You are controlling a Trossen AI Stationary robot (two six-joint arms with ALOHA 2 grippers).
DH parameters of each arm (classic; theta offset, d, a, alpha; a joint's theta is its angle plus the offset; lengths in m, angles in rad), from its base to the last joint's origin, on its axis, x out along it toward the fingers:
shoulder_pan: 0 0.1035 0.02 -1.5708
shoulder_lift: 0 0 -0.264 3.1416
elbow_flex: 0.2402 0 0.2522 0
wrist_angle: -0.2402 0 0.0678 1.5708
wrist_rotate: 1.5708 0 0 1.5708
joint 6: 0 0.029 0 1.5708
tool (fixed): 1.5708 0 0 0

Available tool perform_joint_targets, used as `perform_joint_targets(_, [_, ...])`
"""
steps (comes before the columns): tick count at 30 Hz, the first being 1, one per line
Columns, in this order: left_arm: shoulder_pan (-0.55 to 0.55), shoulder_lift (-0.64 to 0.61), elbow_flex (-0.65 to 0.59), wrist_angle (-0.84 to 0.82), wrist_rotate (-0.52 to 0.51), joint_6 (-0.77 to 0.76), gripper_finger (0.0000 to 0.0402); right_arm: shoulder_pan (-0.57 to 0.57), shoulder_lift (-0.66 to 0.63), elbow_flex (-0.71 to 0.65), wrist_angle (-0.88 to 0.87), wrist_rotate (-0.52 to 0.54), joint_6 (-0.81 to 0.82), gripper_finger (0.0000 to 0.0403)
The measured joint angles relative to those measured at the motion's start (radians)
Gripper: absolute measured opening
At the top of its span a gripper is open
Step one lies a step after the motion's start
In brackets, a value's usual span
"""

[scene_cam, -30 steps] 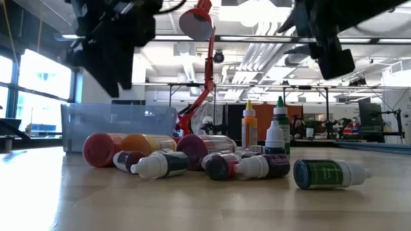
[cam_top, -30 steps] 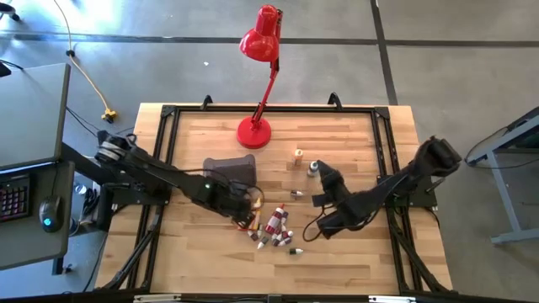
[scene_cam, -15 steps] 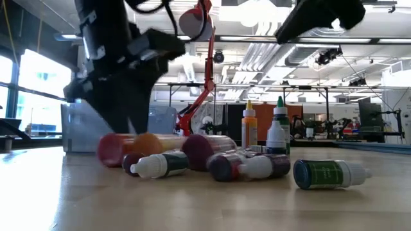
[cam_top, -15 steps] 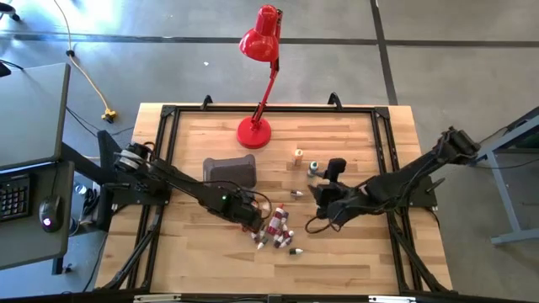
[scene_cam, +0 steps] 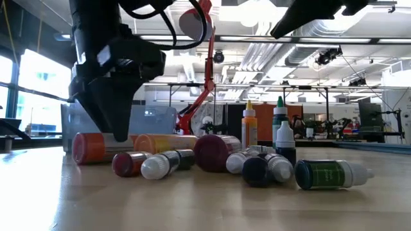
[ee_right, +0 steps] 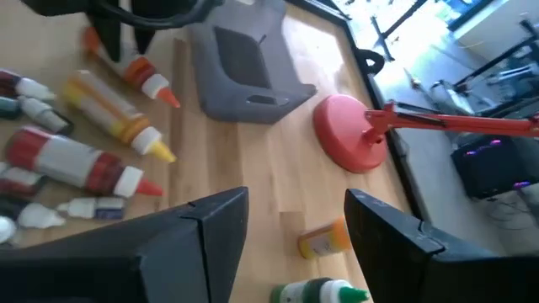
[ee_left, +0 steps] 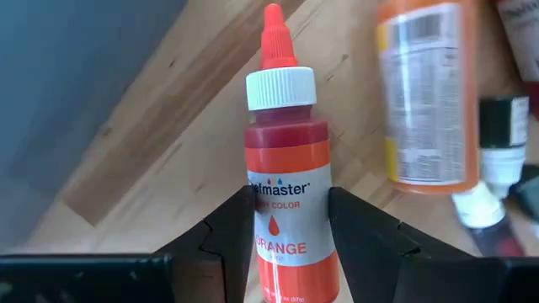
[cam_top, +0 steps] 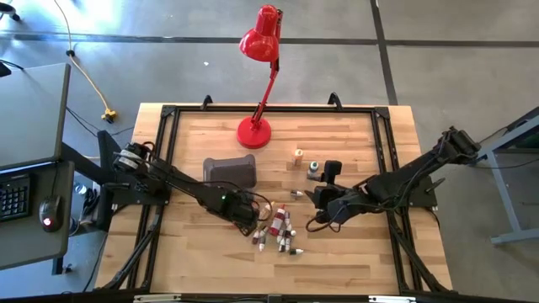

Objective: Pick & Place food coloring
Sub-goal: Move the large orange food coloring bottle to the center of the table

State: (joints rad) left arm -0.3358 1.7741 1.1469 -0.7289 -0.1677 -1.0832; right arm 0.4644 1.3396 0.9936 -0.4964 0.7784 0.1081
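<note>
1. We see the left gripper (ee_left: 289,220) low over the wooden table (cam_top: 354,126), just in front of the grey tub (cam_top: 230,171). Its two fingers (ee_left: 226,238) stand on both sides of an orange bottle (ee_left: 287,189) that lies on the wood, and they seem to touch its label, so we take it as closed on this bottle.
2. In the low view the same gripper (scene_cam: 119,131) comes down onto the left end of the bottle row.
3. The food coloring (cam_top: 275,231) lies mostly as a small heap near the middle of the table, just beside the left gripper (cam_top: 245,215). Most of these bottles lie on their side.
4. A few bottles stand upright and apart behind the heap: a yellow one (scene_cam: 249,126) and a green one (scene_cam: 280,120).
5. One green bottle (scene_cam: 331,174) lies alone at the right end of the row in the low view.
6. The right gripper (cam_top: 322,212) hangs above the table to the right of the heap, its fingers (ee_right: 206,231) spread apart and holding nothing.
7. A red lamp (cam_top: 261,50) stands at the far edge of the table.
</note>
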Motion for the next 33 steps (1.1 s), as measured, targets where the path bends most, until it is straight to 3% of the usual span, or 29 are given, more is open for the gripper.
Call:
perform_joint_targets(11, [0.024, 0.001, -0.001, 0.023, 0.049, 0.188, 0.0146, 0.0, 0.0, 0.0, 0.018, -0.011, -0.003, 0.0192])
perform_joint_targets(18, [0.051, 0.008, -0.008, 0.019, 0.084, 0.231, 0.0193, 0.0, 0.0, 0.0, 0.016, -0.011, -0.003, 0.0193])
perform_joint_targets(24, [0.064, 0.035, -0.003, 0.046, 0.06, 0.305, 0.0231, 0.0, 0.0, 0.0, 0.015, -0.012, -0.003, 0.0192])
perform_joint_targets(33, [0.061, 0.058, -0.004, 0.068, 0.019, 0.32, 0.0224, 0.0, 0.0, 0.0, 0.016, -0.011, -0.039, 0.0192])
